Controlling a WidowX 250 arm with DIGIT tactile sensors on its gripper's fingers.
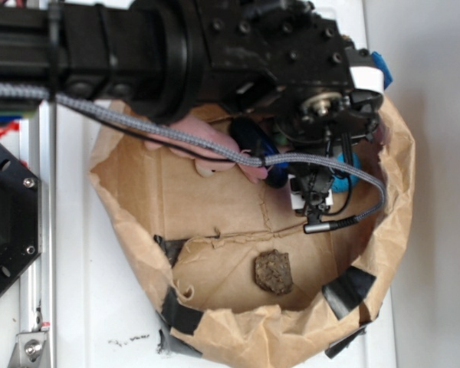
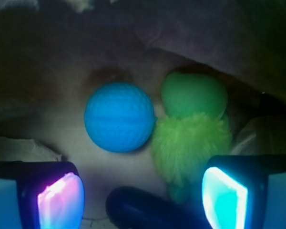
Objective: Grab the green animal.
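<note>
No readable labels or writing anywhere that I can make out. The container here is a brown paper bag with its rim rolled down and patched with black tape; in the exterior view a small brownish lump lies on its floor, and a pink plush peeks out from under the arm. From the wrist view, the gripper has its fingers spread wide with nothing between them but a dark rounded thing low down. The green animal lies just ahead of the right-hand finger, its fuzzy lime middle nearly touching the pad, smooth green end pointing away. A blue dimpled ball sits ahead of the gap, snug against the animal's side.
</note>
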